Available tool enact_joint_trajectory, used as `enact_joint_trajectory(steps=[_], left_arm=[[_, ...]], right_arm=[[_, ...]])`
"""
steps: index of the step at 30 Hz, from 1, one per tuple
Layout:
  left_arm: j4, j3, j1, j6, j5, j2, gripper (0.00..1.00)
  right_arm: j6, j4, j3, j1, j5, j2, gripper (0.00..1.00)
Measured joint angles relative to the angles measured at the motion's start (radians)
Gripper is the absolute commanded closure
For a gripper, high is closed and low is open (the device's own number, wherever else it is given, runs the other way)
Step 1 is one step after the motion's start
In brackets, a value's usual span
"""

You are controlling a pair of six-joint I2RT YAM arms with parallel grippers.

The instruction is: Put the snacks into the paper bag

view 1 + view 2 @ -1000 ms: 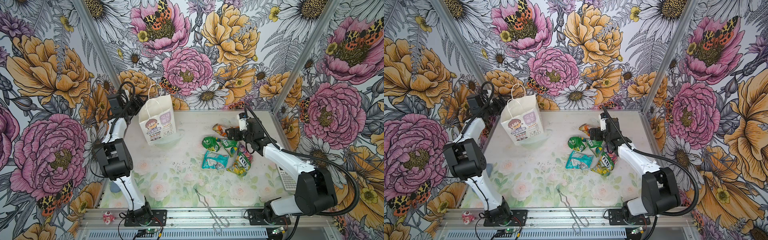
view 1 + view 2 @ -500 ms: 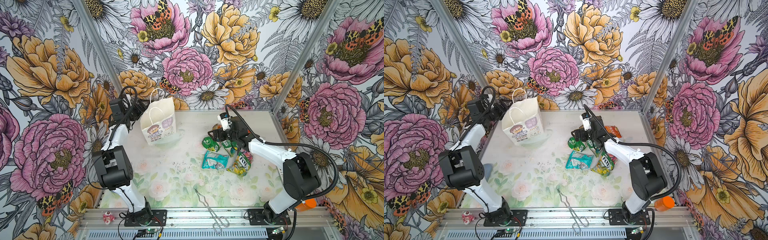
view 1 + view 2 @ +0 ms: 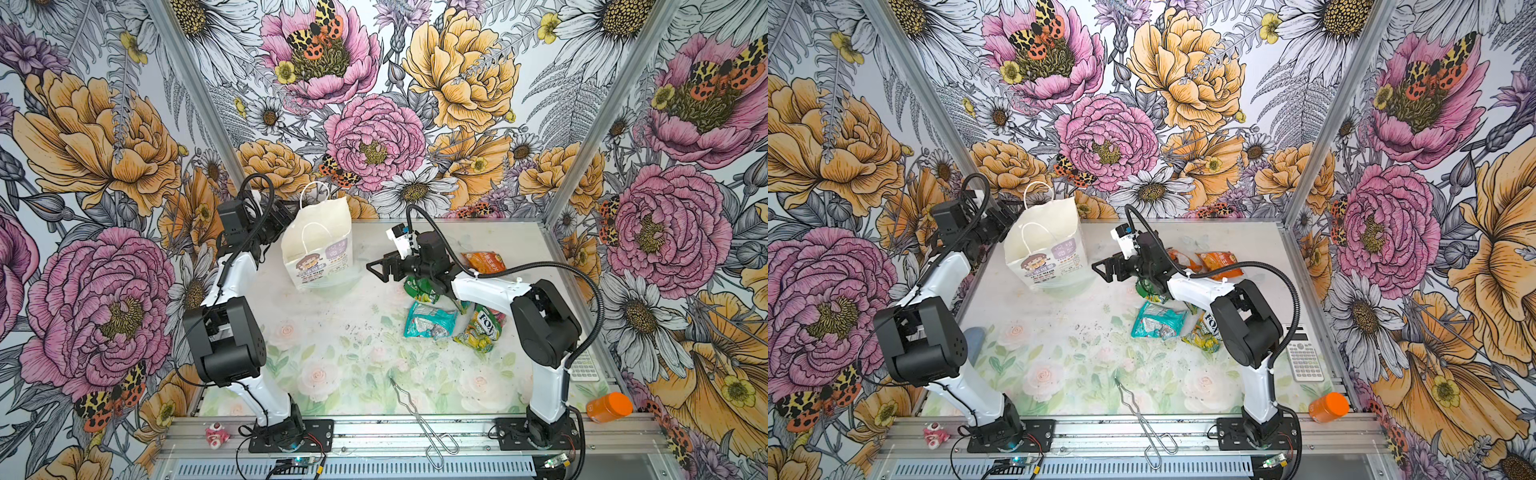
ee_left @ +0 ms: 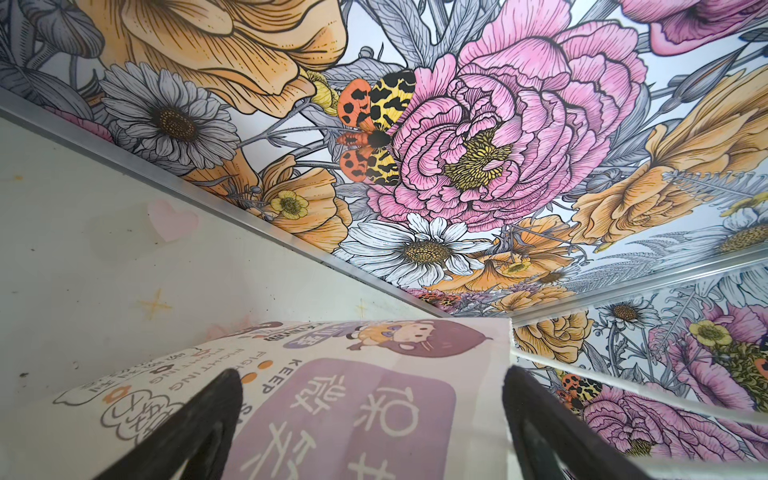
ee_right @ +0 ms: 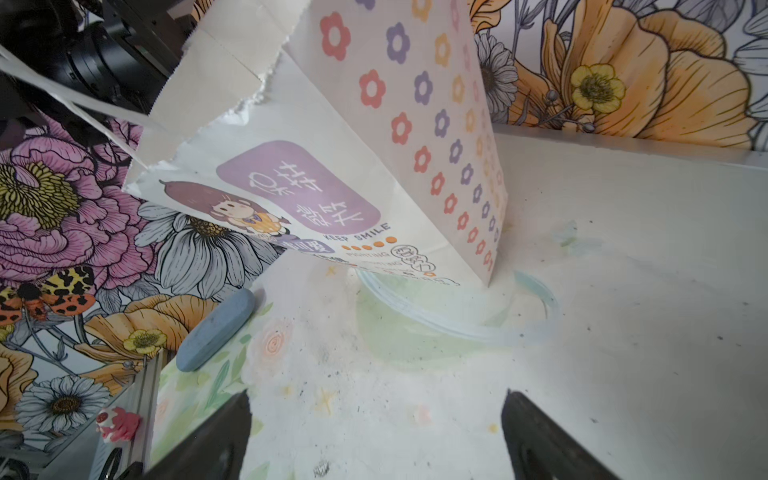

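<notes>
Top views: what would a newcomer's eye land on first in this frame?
The loud floral wall print on all sides dominates. Next, the white paper bag stands open-mouthed at the back left, and the shiny snacks lie heaped at the right. Between them the right gripper hangs open and empty, pointing toward the bag.

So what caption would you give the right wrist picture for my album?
Open, empty right gripper looks across the table at the bag.
</notes>
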Motion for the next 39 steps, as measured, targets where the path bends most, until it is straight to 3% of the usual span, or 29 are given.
enact_joint_trajectory(steps=[7, 20, 39], left_arm=[[0.007, 0.000, 0.000, 0.000, 0.000, 0.000, 0.01], [0.035, -0.007, -0.010, -0.010, 0.001, 0.020, 0.01], [0.157, -0.205, -0.027, -0.084, 0.001, -0.025, 0.01]], right_arm=[[0.093, 0.138, 0.088, 0.024, 0.023, 0.173, 0.07], [0.058, 0.128, 0.356, 0.069, 0.172, 0.330, 0.07], [0.012, 0.038, 0.606, 0.082, 0.332, 0.459, 0.07]])
